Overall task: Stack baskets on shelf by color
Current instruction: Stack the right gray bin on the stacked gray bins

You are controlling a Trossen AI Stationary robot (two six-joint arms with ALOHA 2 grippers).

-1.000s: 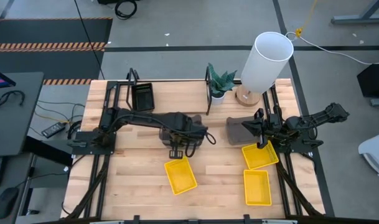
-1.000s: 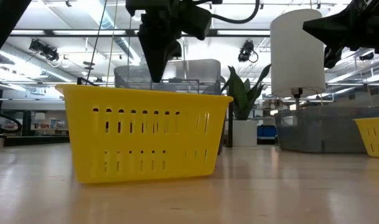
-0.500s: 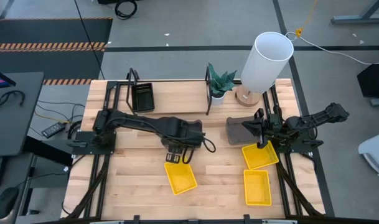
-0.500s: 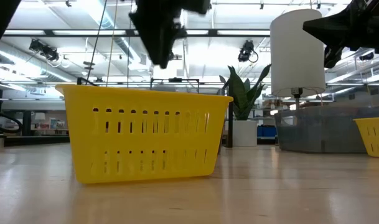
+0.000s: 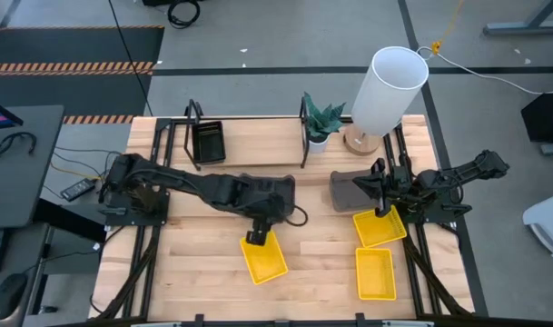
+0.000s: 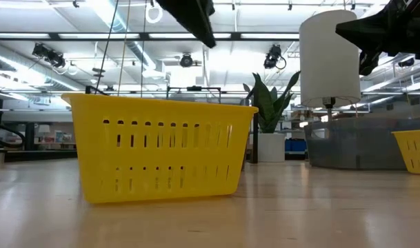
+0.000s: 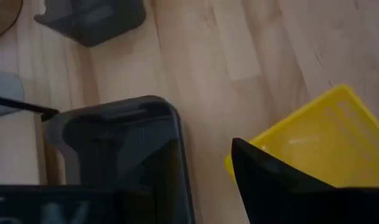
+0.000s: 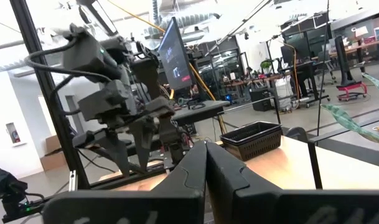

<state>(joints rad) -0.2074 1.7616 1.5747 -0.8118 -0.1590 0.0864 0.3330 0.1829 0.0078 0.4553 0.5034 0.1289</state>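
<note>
My left gripper [image 5: 256,236] hangs open over the far end of a yellow basket [image 5: 262,259], well above its rim in the low view [image 6: 161,148]. In the left wrist view a dark grey basket [image 7: 114,134] lies beside one finger and the yellow basket [image 7: 326,137] beside the other; wood shows between the fingers. My right gripper [image 5: 380,207] is shut and empty, between another grey basket [image 5: 349,191] and a second yellow basket [image 5: 378,227]. A third yellow basket [image 5: 374,272] lies nearer. A black basket [image 5: 208,141] sits on the shelf [image 5: 249,136].
A white lamp [image 5: 385,86] on a wooden base and a potted plant [image 5: 321,123] stand at the far right, by the shelf's right end loop [image 5: 305,104]. Bare wood lies between the two arms and along the near left of the table [image 5: 185,263].
My left gripper has gone toward the table's near edge, from just beyond the yellow basket to over its far end. In the low view it has gone up, and the grey basket that stood above the yellow rim a second ago no longer shows there.
</note>
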